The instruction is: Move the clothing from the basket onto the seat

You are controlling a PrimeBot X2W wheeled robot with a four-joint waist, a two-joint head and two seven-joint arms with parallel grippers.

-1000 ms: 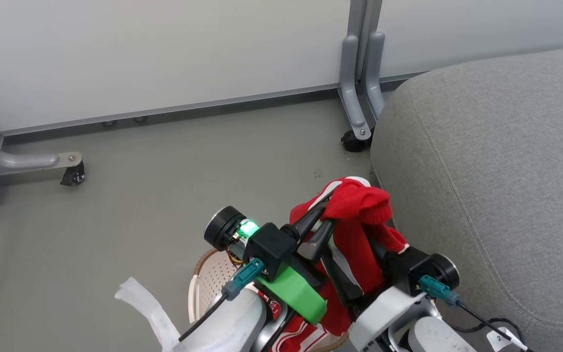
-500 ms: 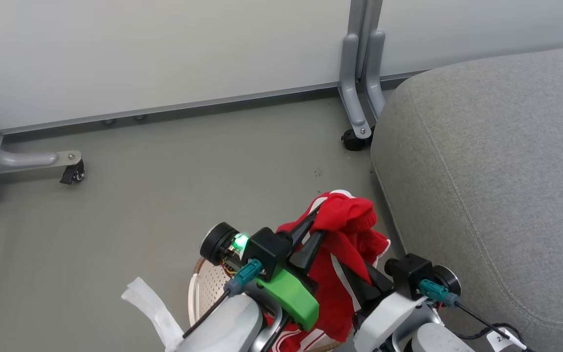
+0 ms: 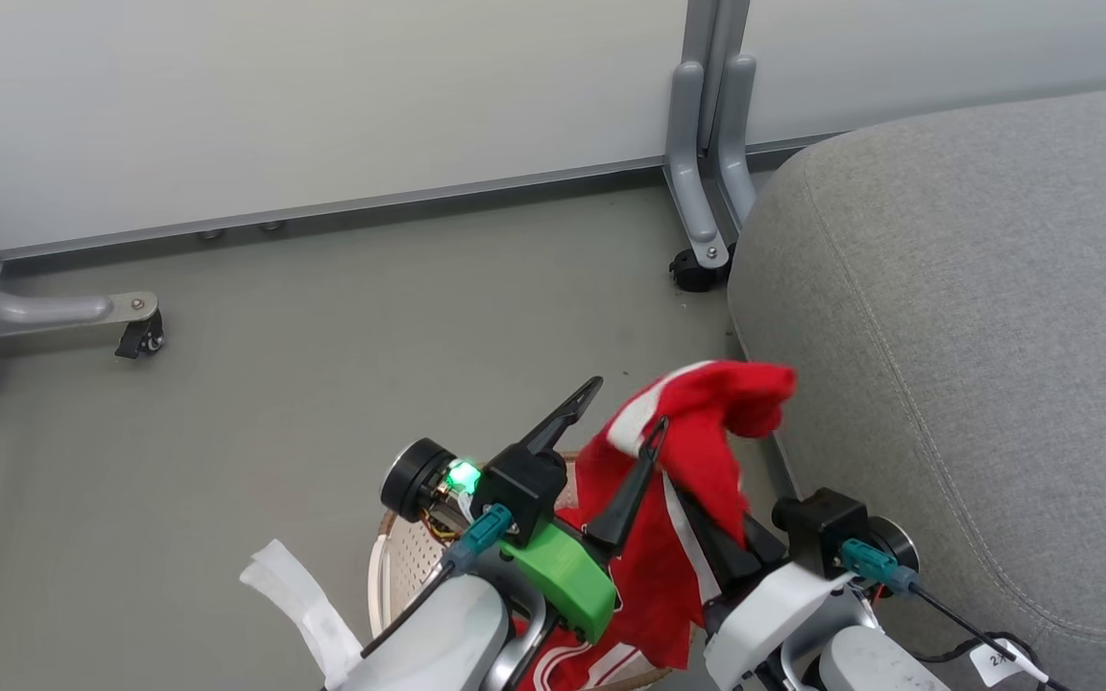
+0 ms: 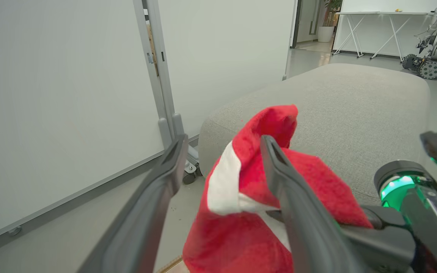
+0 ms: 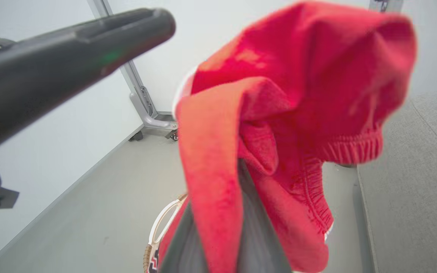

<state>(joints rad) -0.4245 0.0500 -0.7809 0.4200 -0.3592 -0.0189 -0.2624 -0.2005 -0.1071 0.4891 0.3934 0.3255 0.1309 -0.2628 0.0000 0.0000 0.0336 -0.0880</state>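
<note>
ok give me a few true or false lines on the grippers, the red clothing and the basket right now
1. The left gripper is open. True.
2. The clothing already lies on the seat. False: it hangs from the right gripper, held up beside the seat.
3. The basket stands on the seat. False: it stands on the floor next to the seat.
4. The seat is to the robot's right of the basket. True.

The jersey (image 3: 716, 451) is red with white stripes. At its 3 o'clock the seat cushion (image 3: 975, 336) is plain grey; at 8 o'clock the perforated basket (image 3: 409, 566) is cream, brown-rimmed.
</note>
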